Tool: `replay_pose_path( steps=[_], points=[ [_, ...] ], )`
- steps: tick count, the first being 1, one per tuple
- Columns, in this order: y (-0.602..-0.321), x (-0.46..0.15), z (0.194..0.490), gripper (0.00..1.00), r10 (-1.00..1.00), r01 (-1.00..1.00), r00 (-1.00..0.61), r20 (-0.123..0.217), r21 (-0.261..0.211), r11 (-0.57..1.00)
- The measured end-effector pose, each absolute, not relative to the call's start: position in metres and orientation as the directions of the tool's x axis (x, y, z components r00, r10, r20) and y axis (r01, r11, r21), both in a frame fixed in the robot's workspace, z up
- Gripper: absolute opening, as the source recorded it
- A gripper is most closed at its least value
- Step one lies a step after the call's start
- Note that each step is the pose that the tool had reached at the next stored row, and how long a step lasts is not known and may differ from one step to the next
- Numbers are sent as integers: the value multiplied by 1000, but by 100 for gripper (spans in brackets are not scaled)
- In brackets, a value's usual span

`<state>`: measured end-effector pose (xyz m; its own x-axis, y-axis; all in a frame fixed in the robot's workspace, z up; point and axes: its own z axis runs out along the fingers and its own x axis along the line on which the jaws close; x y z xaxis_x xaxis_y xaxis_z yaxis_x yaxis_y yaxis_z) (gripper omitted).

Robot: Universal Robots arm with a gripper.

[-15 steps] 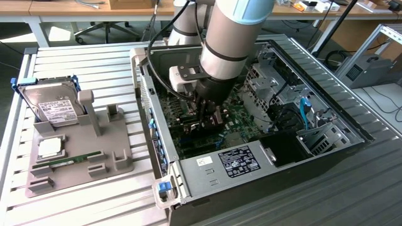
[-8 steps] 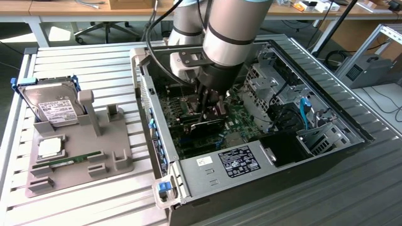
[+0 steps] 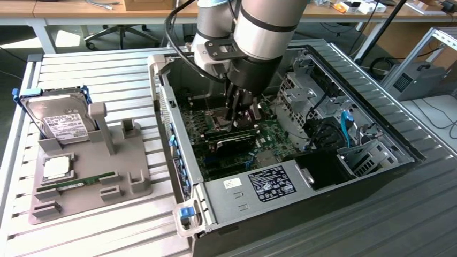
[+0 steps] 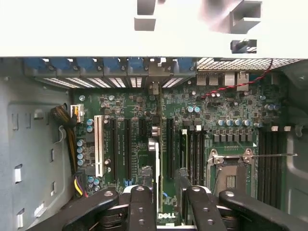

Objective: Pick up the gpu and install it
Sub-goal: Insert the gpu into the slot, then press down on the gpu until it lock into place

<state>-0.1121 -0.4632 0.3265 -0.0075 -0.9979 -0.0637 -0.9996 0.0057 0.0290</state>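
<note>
Open computer case point(image 3: 187, 160) on slatted table point(image 3: 93, 69), motherboard point(image 4: 226, 115) exposed inside. Grey tray point(image 3: 85, 176) just beside case, at exterior view's left, holding hard drive point(image 3: 61, 123) and RAM stick point(image 3: 78, 183). Gripper point(image 4: 164, 195) down inside case, fingers point(image 4: 139, 207) clamped on gpu point(image 4: 155, 166), card upright, edge-on, over motherboard slots point(image 4: 127, 144).

A ribbed silver-grey metal worktop point(image 3: 93, 69) carries an open black computer tower case point(image 3: 300, 214) beside a grey plastic parts holder point(image 3: 85, 187).
</note>
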Motion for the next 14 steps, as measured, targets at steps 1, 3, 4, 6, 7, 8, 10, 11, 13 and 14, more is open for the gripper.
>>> replay_pose_path(
  steps=[1, 3, 4, 6, 7, 8, 10, 11, 13, 14],
  points=[
    [-463, -112, 328, 33, -998, -1000, -8, -63, 29, 6],
    [-463, -112, 329, 33, -998, -1000, -8, -64, 29, 6],
    [-463, -112, 329, 33, -998, -1000, -8, -63, 29, 6],
    [-463, -112, 329, 33, -998, -1000, -8, -63, 29, 6],
    [-463, -112, 329, 33, -998, -1000, -8, -64, 29, 6],
    [-463, -112, 329, 33, -998, -1000, -8, -63, 29, 6],
    [-463, -112, 329, 33, -998, -1000, -8, -63, 29, 6],
    [-463, -112, 329, 33, -998, -1000, -8, -63, 29, 6],
    [-463, -112, 329, 33, -998, -1000, -8, -63, 29, 6],
    [-463, -112, 329, 33, -998, -1000, -8, -64, 29, 6]
  ],
)
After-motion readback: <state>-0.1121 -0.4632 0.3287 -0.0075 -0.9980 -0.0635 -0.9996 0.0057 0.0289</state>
